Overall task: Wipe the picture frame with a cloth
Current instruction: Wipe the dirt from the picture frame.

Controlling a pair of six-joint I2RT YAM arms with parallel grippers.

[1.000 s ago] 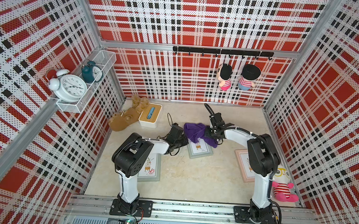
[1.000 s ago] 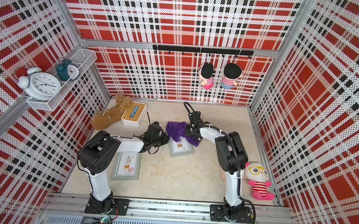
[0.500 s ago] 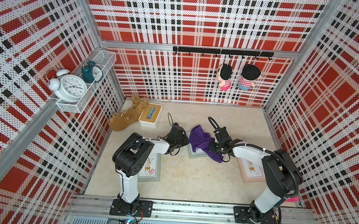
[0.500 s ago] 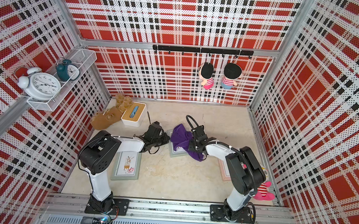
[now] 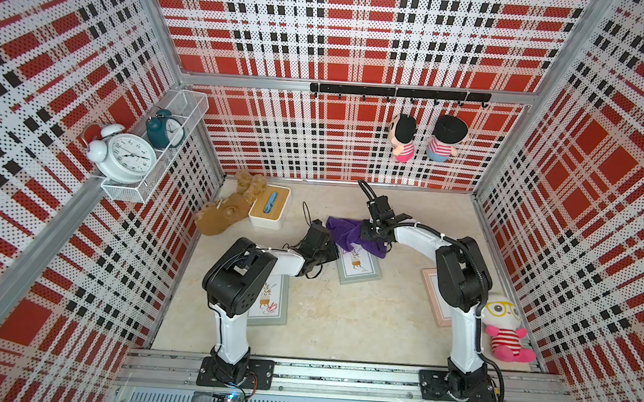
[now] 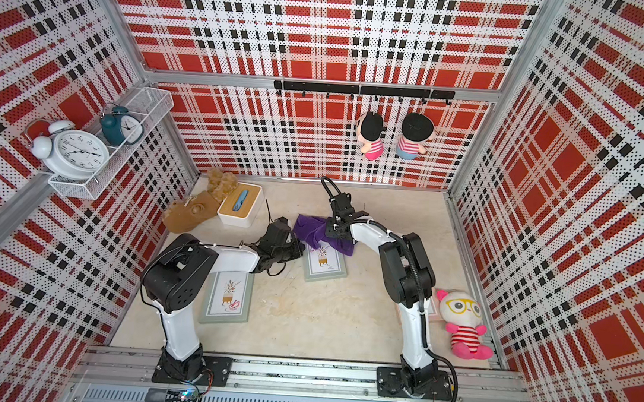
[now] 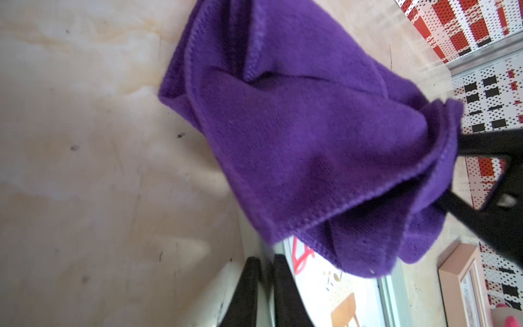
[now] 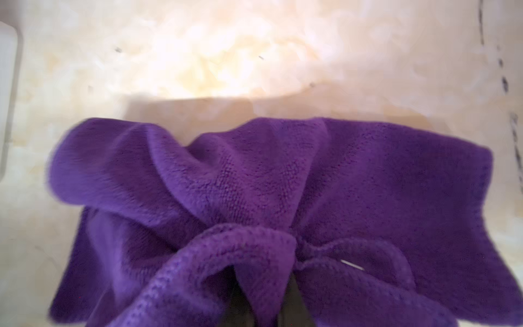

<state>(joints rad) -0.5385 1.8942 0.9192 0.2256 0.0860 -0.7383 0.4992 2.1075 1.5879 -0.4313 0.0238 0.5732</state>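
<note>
**While wiping: flatten the cloth, cover the whole picture frame**

Though wadded and clamped tight in the closed right gripper, reaches only the far end of the frame, with folds spilling past that end onto the tabletop. Leaves the printed plant and the near end bare. Judged mid-wipe, most of the face not yet covered. Pinned at the edge on the left arm's side by the left gripper, jaws nearly together on the rim.

To do this well:
- Lower the wad until a broad fold, not a hem, lies on the face.
- Draw toward the near end in overlapping strokes.
- Press lightly so as not to skate the frame out of the pinch.
- Steer clear of that pinch.

Off the frame's far corner on the left arm's side, a white box with a wooden lid, a blue thing lying in its slot. Farther that way and higher, a wire basket holding a white alarm clock and a teal alarm clock.
</note>
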